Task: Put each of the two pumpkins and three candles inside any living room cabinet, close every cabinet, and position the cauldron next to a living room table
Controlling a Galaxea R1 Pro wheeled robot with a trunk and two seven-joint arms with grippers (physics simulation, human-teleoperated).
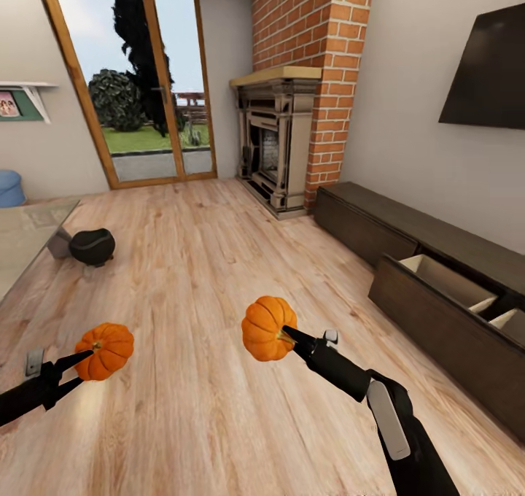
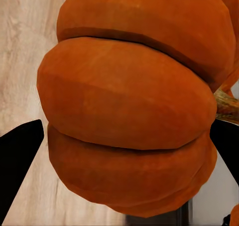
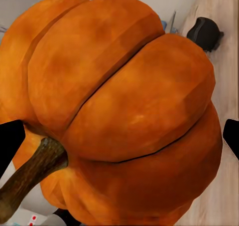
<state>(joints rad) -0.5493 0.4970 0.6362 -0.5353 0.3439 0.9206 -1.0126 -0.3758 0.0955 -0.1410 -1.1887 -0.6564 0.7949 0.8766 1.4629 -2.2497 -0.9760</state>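
Each hand carries an orange pumpkin above the plank floor. My left gripper (image 1: 86, 356) is shut on one pumpkin (image 1: 106, 350) at the lower left; the left wrist view shows that pumpkin (image 2: 129, 106) bulging between the black fingers (image 2: 17, 156). My right gripper (image 1: 288, 333) is shut on the other pumpkin (image 1: 267, 328) near the middle, seen close with its brown stem (image 3: 124, 111). The black cauldron (image 1: 92, 246) lies on the floor at the left, beside the grey table (image 1: 25, 237). The dark-brown cabinet (image 1: 408, 262) runs along the right wall with a drawer (image 1: 445, 303) pulled out, pale inside. No candle is in view.
A brick fireplace (image 1: 281, 142) stands at the far corner, a glass patio door (image 1: 138, 80) on the back wall, and a wall TV (image 1: 485, 69) above the cabinet. A blue seat (image 1: 10, 188) sits at the far left. Open plank floor (image 1: 211, 262) lies between me and the cabinet.
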